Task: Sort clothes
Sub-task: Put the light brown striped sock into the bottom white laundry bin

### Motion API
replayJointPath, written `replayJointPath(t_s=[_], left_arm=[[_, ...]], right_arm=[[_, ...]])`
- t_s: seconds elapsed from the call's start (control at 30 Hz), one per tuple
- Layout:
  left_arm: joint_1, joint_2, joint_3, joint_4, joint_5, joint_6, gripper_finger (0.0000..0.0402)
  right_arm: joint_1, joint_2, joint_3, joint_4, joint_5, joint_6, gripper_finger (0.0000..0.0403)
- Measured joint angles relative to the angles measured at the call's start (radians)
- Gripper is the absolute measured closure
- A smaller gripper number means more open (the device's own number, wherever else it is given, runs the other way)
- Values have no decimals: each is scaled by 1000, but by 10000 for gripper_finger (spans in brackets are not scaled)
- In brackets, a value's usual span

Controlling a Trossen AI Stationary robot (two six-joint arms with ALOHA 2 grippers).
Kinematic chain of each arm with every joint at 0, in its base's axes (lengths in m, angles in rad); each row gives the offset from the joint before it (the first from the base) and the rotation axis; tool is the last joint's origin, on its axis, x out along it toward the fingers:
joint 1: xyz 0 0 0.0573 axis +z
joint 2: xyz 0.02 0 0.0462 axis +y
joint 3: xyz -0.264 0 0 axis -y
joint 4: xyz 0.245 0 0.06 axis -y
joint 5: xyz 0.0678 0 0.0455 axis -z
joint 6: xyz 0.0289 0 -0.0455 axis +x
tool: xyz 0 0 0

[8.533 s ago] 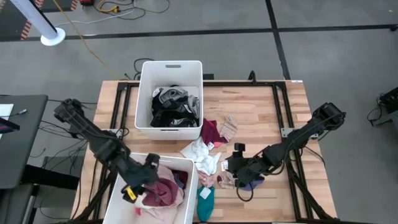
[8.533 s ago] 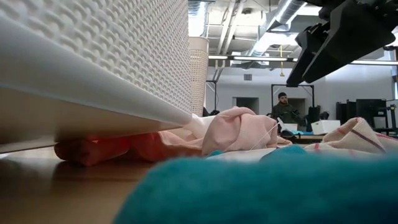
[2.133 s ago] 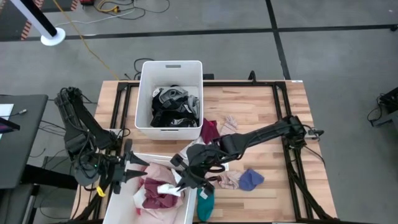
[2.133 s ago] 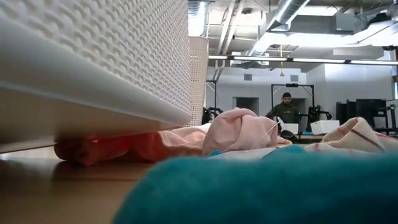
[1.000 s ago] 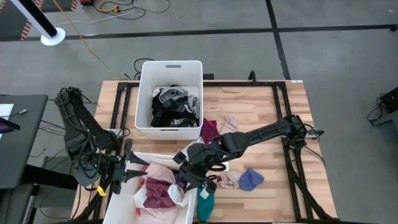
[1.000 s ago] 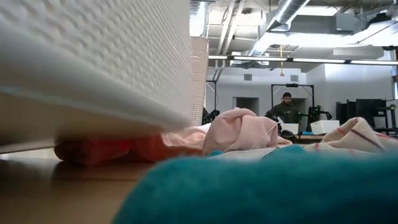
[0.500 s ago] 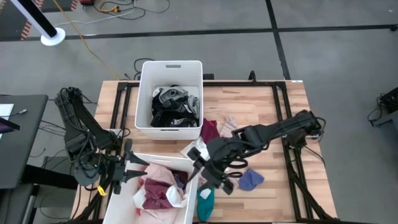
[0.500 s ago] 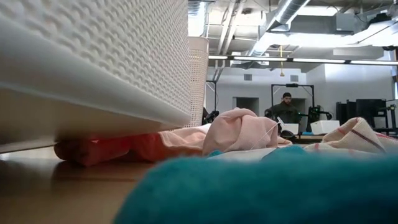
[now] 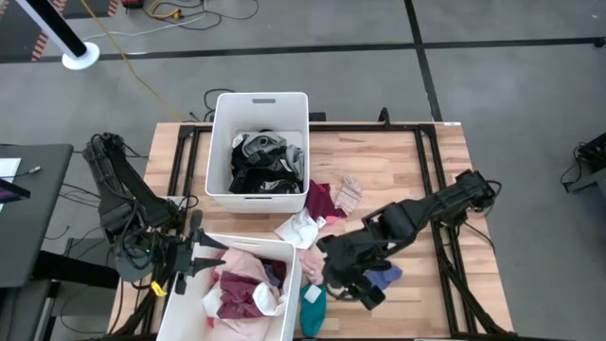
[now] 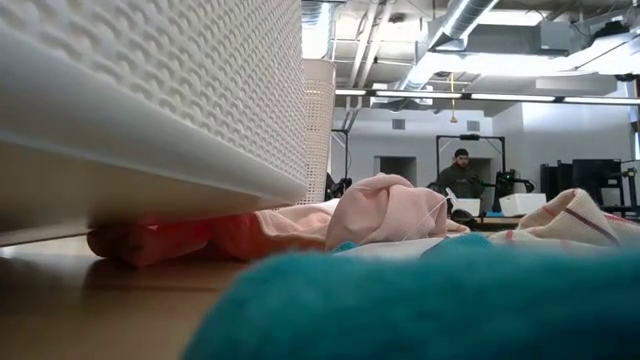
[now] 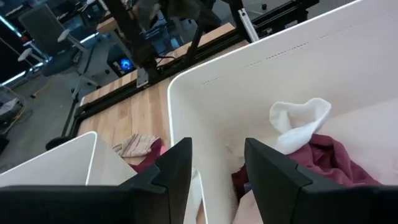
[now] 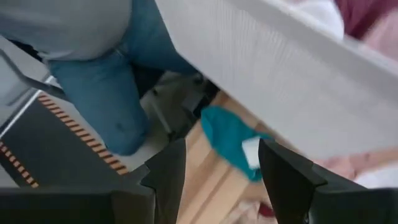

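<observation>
The right end effector (image 9: 333,277), fingers apart and empty, hovers over loose clothes (image 9: 327,232) on the surface (image 9: 398,161) to the right of the 2 bins; next: descend, pinch 1 garment; left end effector (image 9: 210,258) waits apart at the near bin (image 9: 295,284).

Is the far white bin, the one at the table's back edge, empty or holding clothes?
Holding clothes. The far bin contains a heap of black, grey and white garments, seen in the high view.
</observation>
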Motion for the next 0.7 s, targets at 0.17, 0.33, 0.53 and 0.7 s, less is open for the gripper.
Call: replayJointPath(t_s=[0.17,0.33,0.53,0.7], left_arm=[[17,0,0,0,0,-5,260],[19,0,0,0,0,-6,260],[19,0,0,0,0,-9,260],[19,0,0,0,0,-9,260]], right_arm=[[40,0,0,-69,88,74,188],[64,1,-57,-70,139,130,188],[60,2,-176,-54,159,209,188],[58,1,-284,7,159,263,188]])
